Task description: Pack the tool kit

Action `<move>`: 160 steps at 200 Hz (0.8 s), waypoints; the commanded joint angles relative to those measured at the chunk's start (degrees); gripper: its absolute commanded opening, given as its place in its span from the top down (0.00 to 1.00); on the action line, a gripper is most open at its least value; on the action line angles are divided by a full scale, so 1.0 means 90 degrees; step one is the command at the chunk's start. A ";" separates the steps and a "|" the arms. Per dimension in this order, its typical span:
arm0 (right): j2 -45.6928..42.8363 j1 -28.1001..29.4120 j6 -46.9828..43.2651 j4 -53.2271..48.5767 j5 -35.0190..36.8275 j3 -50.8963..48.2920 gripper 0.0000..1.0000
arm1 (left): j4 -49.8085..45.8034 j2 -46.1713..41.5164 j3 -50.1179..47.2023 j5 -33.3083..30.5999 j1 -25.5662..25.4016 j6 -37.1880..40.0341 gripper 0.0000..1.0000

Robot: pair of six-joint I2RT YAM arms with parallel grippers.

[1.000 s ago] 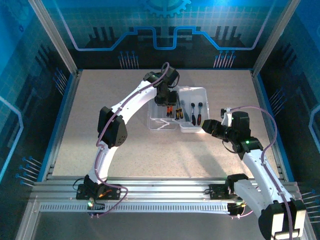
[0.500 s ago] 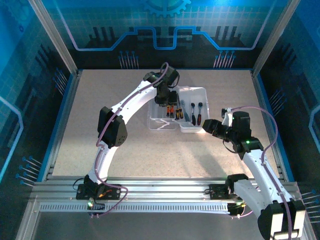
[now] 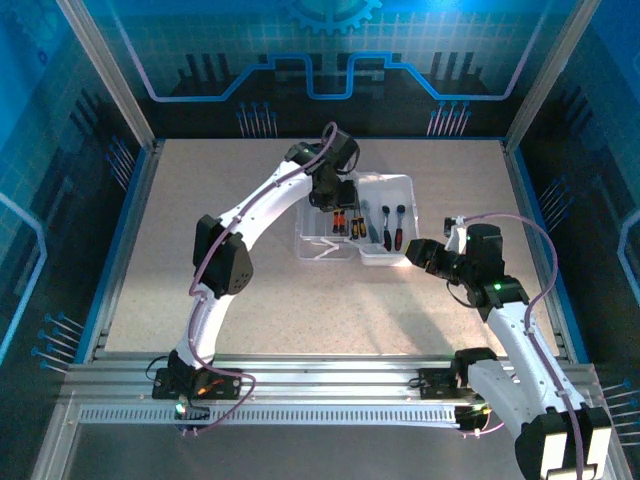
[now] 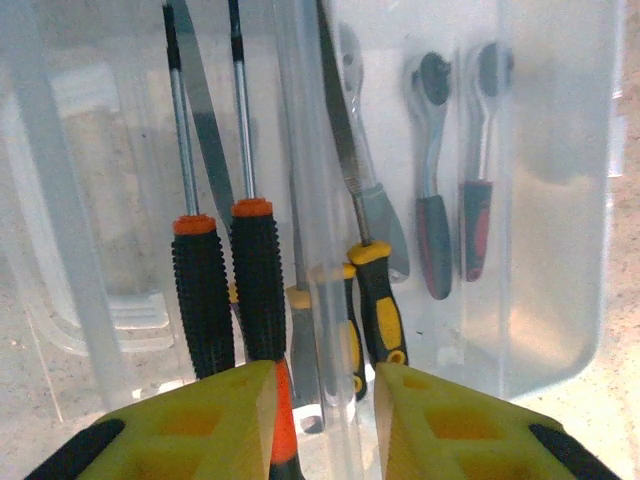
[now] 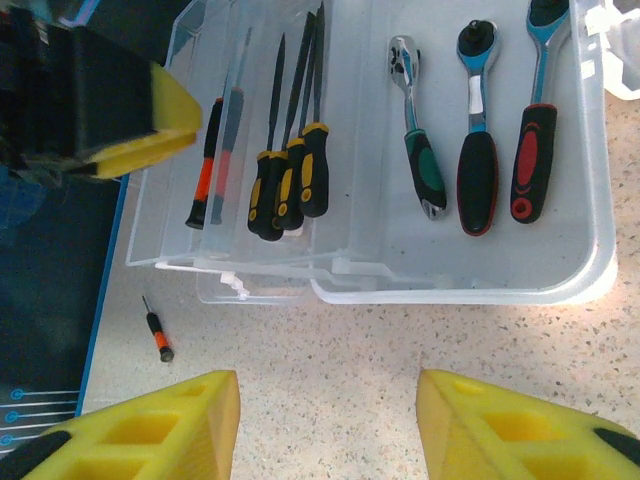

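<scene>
nearest the arm bases, the right gripper (image 5: 327,392) hangs over the bare table (image 5: 420,335) just short of the tool kit case (image 5: 480,292), its fingers spread wide with nothing between them. a little ahead of it and off to one side, a small loose screwdriver (image 5: 156,333) with an orange handle lies on the table outside the case, near its corner but not touching it.

further out, the clear case sits open near the middle of the table. three ratchet wrenches (image 5: 478,150) lie side by side in one half, and a cluster of yellow-and-black screwdrivers (image 5: 290,190) lies in the other half.

at the far side, the left gripper (image 4: 325,378) is well above the case. its fingers are partly open, and nothing sits in the gap.

the packing looks nearly done. next, the left arm should lift clear. the stray screwdriver then calls for a low, narrow pinch before the lid is shut.
</scene>
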 commanded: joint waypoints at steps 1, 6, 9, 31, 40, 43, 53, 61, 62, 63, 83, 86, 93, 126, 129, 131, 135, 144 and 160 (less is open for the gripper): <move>-0.0028 -0.0072 0.0114 -0.0005 -0.0196 0.0131 0.49 | -0.0069 -0.0812 0.0071 -0.0241 -0.0033 0.0215 0.67; -0.0008 -0.0071 0.0142 0.0029 -0.0206 0.0136 0.49 | -0.0058 -0.0912 -0.0022 -0.0309 -0.0023 0.0217 0.66; 0.0001 -0.0056 0.0157 0.0056 -0.0217 0.0124 0.49 | -0.0053 -0.0974 -0.0087 -0.0350 -0.0015 0.0219 0.66; 0.0056 0.0062 0.0292 0.0229 -0.0233 0.0093 0.50 | 0.0150 -0.1591 -0.0953 -0.0647 0.0108 0.0187 0.66; 0.0065 0.0133 0.0337 0.0294 -0.0213 0.0074 0.50 | 0.0294 -0.1913 -0.1464 -0.0736 0.0226 0.0086 0.65; 0.0070 0.0174 0.0355 0.0322 -0.0202 0.0072 0.50 | 0.0358 -0.2046 -0.1657 -0.0753 0.0273 0.0039 0.65; 0.0092 0.0298 0.0376 0.0391 -0.0149 0.0048 0.50 | 0.0583 -0.2472 -0.2354 -0.0790 0.0458 -0.0163 0.61; 0.0126 0.0389 0.0376 0.0463 -0.0100 0.0020 0.50 | 0.0751 -0.2888 -0.2914 -0.0816 0.0630 -0.0344 0.61; 0.0130 0.0413 0.0375 0.0480 -0.0093 0.0017 0.50 | 0.0774 -0.2935 -0.2975 -0.0824 0.0647 -0.0366 0.61; 0.0137 0.0429 0.0370 0.0493 -0.0085 0.0010 0.50 | 0.0796 -0.2977 -0.3060 -0.0823 0.0661 -0.0386 0.61; 0.0341 0.0680 0.0317 0.0655 0.0061 -0.0041 0.50 | 0.1106 -0.3944 -0.4319 -0.1109 0.1074 -0.0751 0.56; 0.0384 0.0719 0.0308 0.0686 0.0068 -0.0037 0.50 | 0.1117 -0.4085 -0.4479 -0.1173 0.1131 -0.0793 0.54; 0.0481 0.0816 0.0306 0.0769 0.0061 -0.0021 0.50 | 0.1137 -0.4390 -0.4856 -0.1313 0.1287 -0.0892 0.51; 0.0865 0.1548 0.0364 0.1170 0.0372 0.0166 0.46 | 0.1382 -0.5547 -0.6460 -0.1347 0.2231 -0.1410 0.31; 0.0911 0.1619 0.0362 0.1202 0.0413 0.0177 0.45 | 0.1408 -0.5625 -0.6643 -0.1314 0.2322 -0.1452 0.28; 0.0939 0.1667 0.0362 0.1224 0.0424 0.0194 0.45 | 0.1431 -0.5676 -0.6748 -0.1299 0.2385 -0.1471 0.25; 0.1003 0.1744 0.0362 0.1260 0.0455 0.0216 0.45 | 0.1473 -0.5748 -0.6910 -0.1291 0.2479 -0.1515 0.18; 0.1145 0.1896 0.0353 0.1290 0.0495 0.0300 0.45 | 0.1482 -0.5863 -0.7246 -0.1327 0.2704 -0.1663 0.01; 0.1354 0.2022 0.0314 0.1304 0.0510 0.0410 0.45 | 0.1580 -0.5856 -0.7709 -0.1142 0.3081 -0.1741 0.01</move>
